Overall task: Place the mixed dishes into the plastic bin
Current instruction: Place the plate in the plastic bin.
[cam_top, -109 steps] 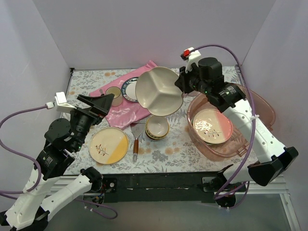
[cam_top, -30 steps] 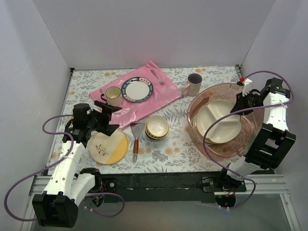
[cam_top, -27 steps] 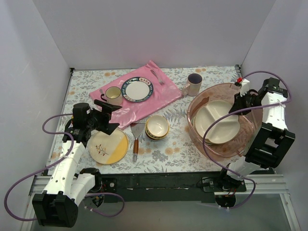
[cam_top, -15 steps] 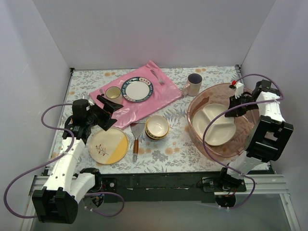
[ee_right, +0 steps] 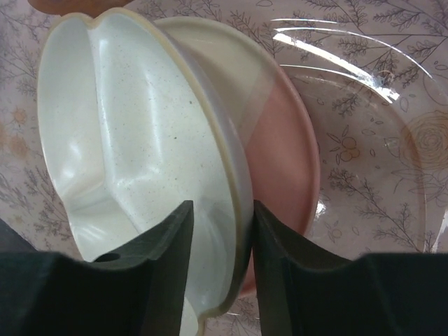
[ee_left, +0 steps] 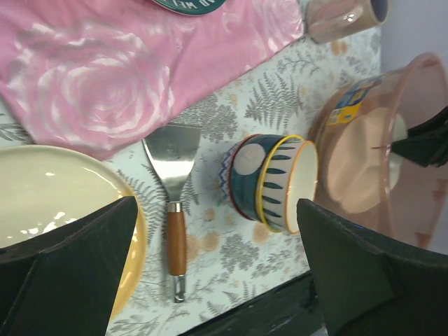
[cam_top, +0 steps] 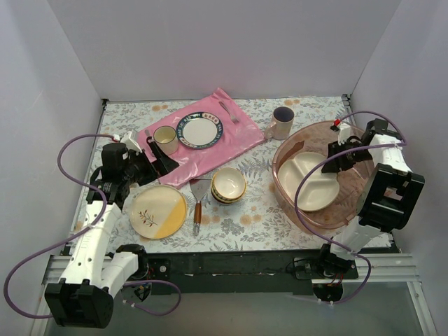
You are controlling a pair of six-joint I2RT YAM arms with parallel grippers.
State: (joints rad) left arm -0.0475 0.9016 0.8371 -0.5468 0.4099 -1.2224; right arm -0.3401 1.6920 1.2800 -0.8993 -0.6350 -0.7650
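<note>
My right gripper (cam_top: 339, 159) reaches into the translucent pink-brown plastic bin (cam_top: 308, 218) and is opening around the rim of the cream divided plate (cam_top: 311, 180). In the right wrist view the plate (ee_right: 119, 133) stands tilted between my fingers (ee_right: 157, 259), leaning over a cream and pink plate (ee_right: 287, 140) on the bin's floor (ee_right: 378, 105). My left gripper (cam_top: 159, 162) is open and empty above the table. A cream and yellow plate (cam_top: 158, 211), stacked patterned bowls (cam_top: 229, 185) and a pinkish mug (cam_top: 283, 122) sit on the table.
A pink mat (cam_top: 210, 150) at the back holds a cream mug (cam_top: 165, 138), a blue-rimmed white plate (cam_top: 199, 131) and a fork (cam_top: 229, 112). A wooden-handled spatula (cam_top: 197, 203) lies between the yellow plate and the bowls; it also shows in the left wrist view (ee_left: 171, 182).
My right gripper carried the divided plate into the bin and has lowered it further, moving left. My left gripper has come down toward the mat's edge.
</note>
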